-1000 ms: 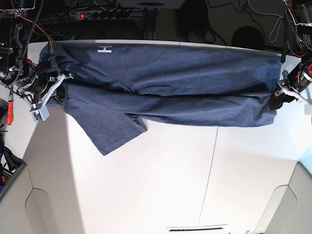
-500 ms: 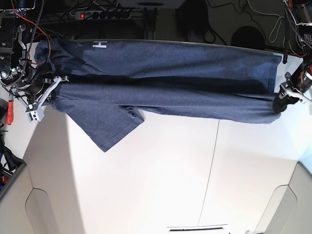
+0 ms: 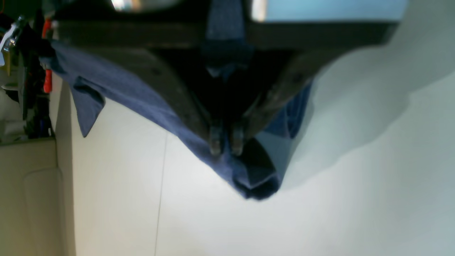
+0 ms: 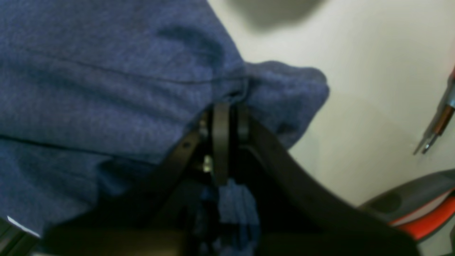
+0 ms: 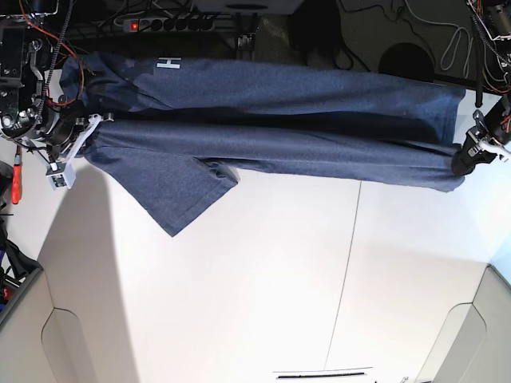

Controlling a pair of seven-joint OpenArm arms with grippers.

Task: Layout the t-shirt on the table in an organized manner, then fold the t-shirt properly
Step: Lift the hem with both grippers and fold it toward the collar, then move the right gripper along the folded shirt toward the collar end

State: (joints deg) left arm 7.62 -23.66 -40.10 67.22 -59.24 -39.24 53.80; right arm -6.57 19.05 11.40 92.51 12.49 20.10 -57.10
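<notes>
The dark navy-blue t-shirt (image 5: 279, 128) hangs stretched between my two grippers across the far edge of the white table (image 5: 263, 279). A white letter H shows near its top left, and one sleeve (image 5: 180, 195) droops onto the table. My right gripper (image 5: 80, 136), on the base view's left, is shut on the t-shirt's edge; the right wrist view shows its fingers (image 4: 221, 142) pinching the cloth (image 4: 106, 71). My left gripper (image 5: 461, 163), on the base view's right, is shut on the other end; the left wrist view shows its fingertips (image 3: 216, 140) closed on the fabric (image 3: 249, 174).
A thin dark seam (image 5: 347, 271) runs down the table. A red-handled screwdriver (image 5: 16, 179) lies by the left edge and shows in the right wrist view (image 4: 439, 124). A power strip (image 5: 172, 22) and cables lie behind the table. Raised side panels (image 5: 24, 327) flank the near corners.
Both grippers have moved toward the far edge with the t-shirt. The cloth now hangs further back and tauter, and the drooping sleeve has slid that way.
</notes>
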